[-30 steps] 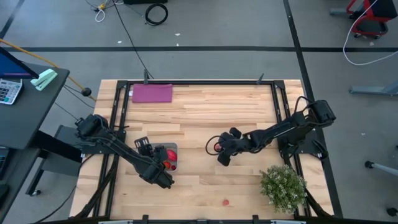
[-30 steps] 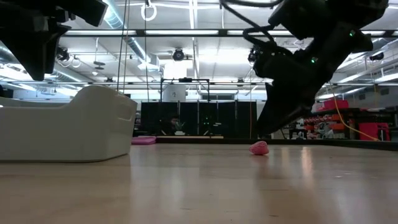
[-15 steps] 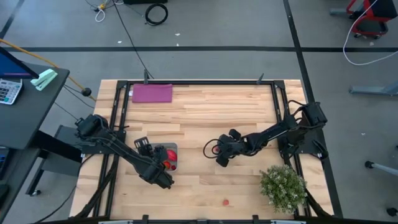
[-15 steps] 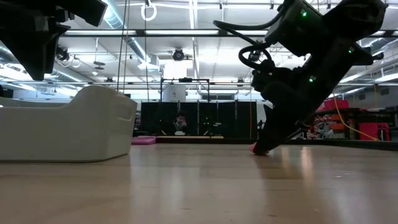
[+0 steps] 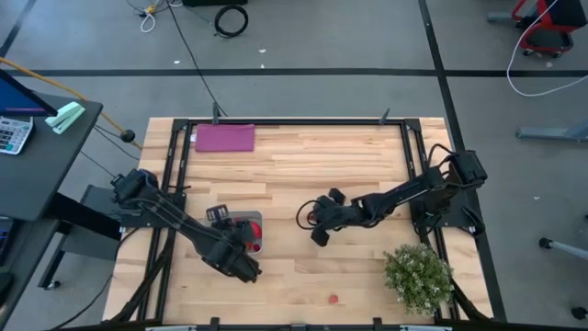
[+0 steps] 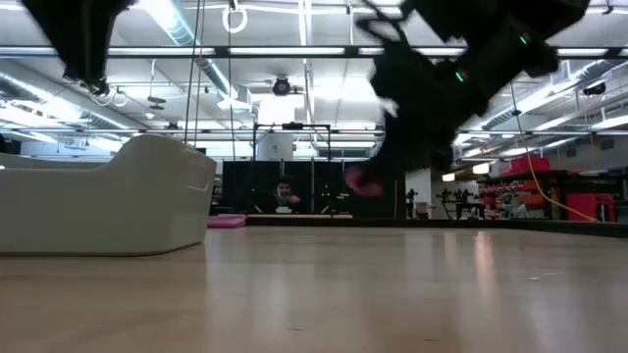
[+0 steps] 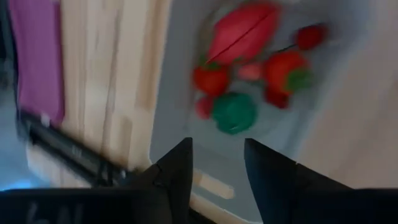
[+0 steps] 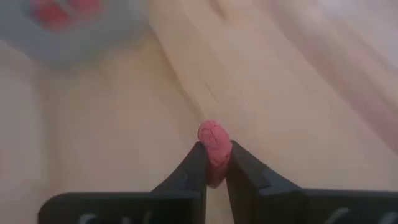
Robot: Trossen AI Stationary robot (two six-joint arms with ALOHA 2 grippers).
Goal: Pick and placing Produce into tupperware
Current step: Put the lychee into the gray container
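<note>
While the left pincer (image 5: 220, 215) hung apart over the tupperware (image 5: 250, 219) at centre-left, we found the right pincer (image 8: 214, 167) clamped on pink produce (image 8: 214, 140).

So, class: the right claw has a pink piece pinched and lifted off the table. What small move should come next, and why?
Probably carry it across toward the tupperware. The right claw is shut on the pink piece, clear of the table, but well short of the tupperware, where other produce already lies. The left claw hovers over it, so approach carefully.
</note>
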